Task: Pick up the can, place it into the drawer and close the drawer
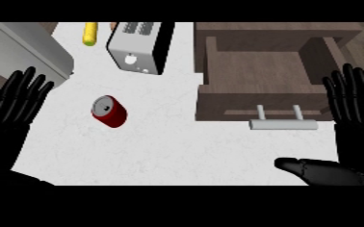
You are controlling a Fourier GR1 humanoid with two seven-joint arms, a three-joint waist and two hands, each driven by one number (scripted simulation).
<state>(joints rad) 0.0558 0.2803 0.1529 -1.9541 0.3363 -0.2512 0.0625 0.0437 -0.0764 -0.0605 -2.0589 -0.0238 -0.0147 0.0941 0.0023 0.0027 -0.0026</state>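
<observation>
Here's the can (109,111), sitting on the white counter (185,144) a little to the right of the left hand (21,98) and well apart from the right hand (346,106) — neither one touches it. It's a small red cylinder with a silvery lid facing up at us; it looks to be standing, though from up here I can't be sure. I'd call it light and stiff, with thin metal walls and a smooth, rather slippery skin, so it could roll away if it's knocked over. The best hold looks like a wrap around the red middle, fingers one side and thumb the other, not on the lid. Both hands are spread wide with straight fingers pointing up, holding nothing. The drawer (256,72) stands open just left of the right hand, nothing showing inside it, its pale bar handle (283,123) close by that hand's thumb side — plenty of room for the can.
</observation>
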